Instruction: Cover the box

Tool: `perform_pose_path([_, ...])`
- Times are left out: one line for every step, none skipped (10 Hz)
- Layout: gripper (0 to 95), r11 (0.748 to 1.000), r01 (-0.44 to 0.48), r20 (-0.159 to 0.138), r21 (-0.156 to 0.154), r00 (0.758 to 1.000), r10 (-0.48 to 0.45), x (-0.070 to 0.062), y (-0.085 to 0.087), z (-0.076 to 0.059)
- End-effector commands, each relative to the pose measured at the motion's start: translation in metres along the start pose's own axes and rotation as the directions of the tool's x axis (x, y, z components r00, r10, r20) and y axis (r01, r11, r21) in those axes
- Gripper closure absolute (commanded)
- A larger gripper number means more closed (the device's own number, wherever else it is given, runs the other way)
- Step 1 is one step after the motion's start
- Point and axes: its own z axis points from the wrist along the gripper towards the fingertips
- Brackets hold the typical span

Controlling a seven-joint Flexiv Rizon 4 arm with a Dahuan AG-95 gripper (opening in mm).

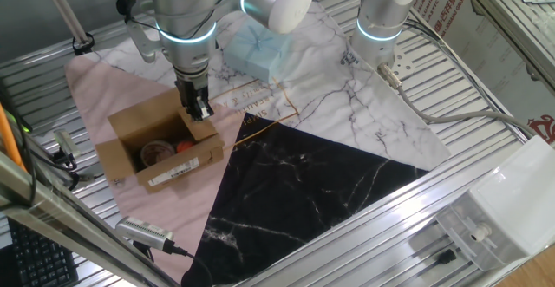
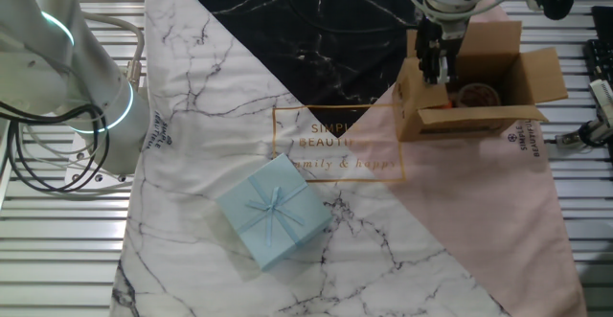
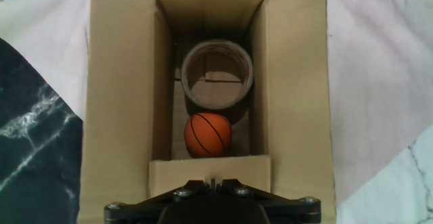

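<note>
Gripper (image 1: 198, 107) fingers hang at the near short flap of the small brown cardboard box (image 1: 160, 145); whether they pinch it, I cannot tell. Inside the box lie a small orange ball (image 3: 208, 135) and, beyond it, a brown tape roll (image 3: 216, 74). The box sits open on the pink part of the cloth (image 2: 479, 212). Farther off rests a pale blue ribboned package (image 2: 273, 212).

White arm (image 1: 186, 1), glossy rounded links, glowing cyan ring at joint. Black gripper (image 1: 198, 107); black crossbar with about four silver screws, partly cropped.
</note>
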Motion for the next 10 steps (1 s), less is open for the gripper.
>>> perform_pose_path([95.0,1.0,0.003,0.0,0.0,1.0,-0.003,-0.001,-0.001,0.003])
perform_pose_path([95.0,1.0,0.004,0.0,0.0,1.0,-0.004,-0.001,-0.001,0.004])
perform_pose_path([95.0,1.0,0.004,0.0,0.0,1.0,-0.004,-0.001,-0.001,0.006])
perform_pose_path([95.0,1.0,0.005,0.0,0.001,1.0,-0.005,-0.001,-0.002,0.008])
perform_pose_path([95.0,1.0,0.006,0.0,0.001,1.0,-0.006,-0.001,-0.002,0.009])
perform_pose_path([95.0,1.0,0.006,0.0,0.001,1.0,-0.006,-0.002,-0.002,0.011])
perform_pose_path([95.0,1.0,0.006,0.0,0.001,1.0,-0.006,-0.002,-0.002,0.013])
perform_pose_path([95.0,1.0,0.006,-0.005,0.003,1.0,-0.006,-0.002,-0.002,0.013])
perform_pose_path([95.0,1.0,0.007,-0.005,0.002,1.0,-0.007,-0.002,-0.002,0.013])
perform_pose_path([95.0,1.0,0.01,-0.005,0.002,1.0,-0.01,-0.002,-0.002,0.013])
